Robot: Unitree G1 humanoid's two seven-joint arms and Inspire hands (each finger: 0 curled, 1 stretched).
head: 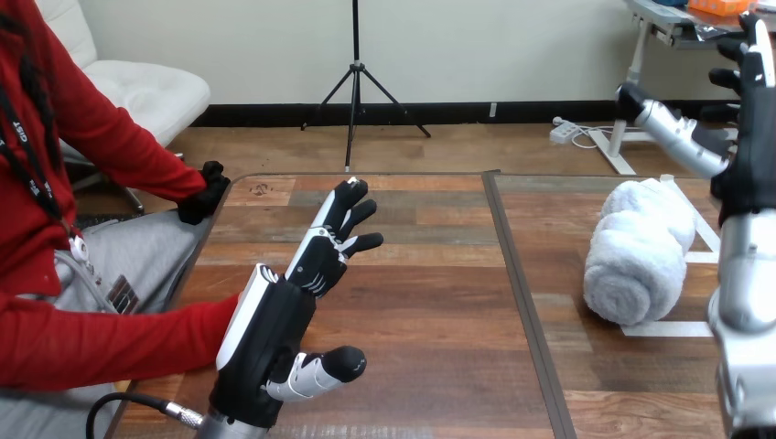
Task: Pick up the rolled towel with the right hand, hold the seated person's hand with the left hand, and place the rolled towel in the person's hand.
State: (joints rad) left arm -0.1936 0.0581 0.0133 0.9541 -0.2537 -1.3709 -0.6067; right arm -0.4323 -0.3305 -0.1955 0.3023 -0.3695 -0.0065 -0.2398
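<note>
The rolled white towel (639,251) lies on the table's right half, its coiled end facing me. My right hand (752,137) is raised at the right edge, above and just right of the towel and apart from it, open with fingers pointing up and thumb stretched left. My left hand (274,320) hovers over the table's left part, open, fingers straight and pointing away. The person's red-sleeved forearm (110,343) reaches in from the left and ends behind that hand; I cannot tell whether they touch. The person's other hand (203,194), in black, rests at the table's far left edge.
The wooden table (439,302) has a dark seam (517,293) running front to back between my hands. White tape lines (668,327) mark the spot around the towel.
</note>
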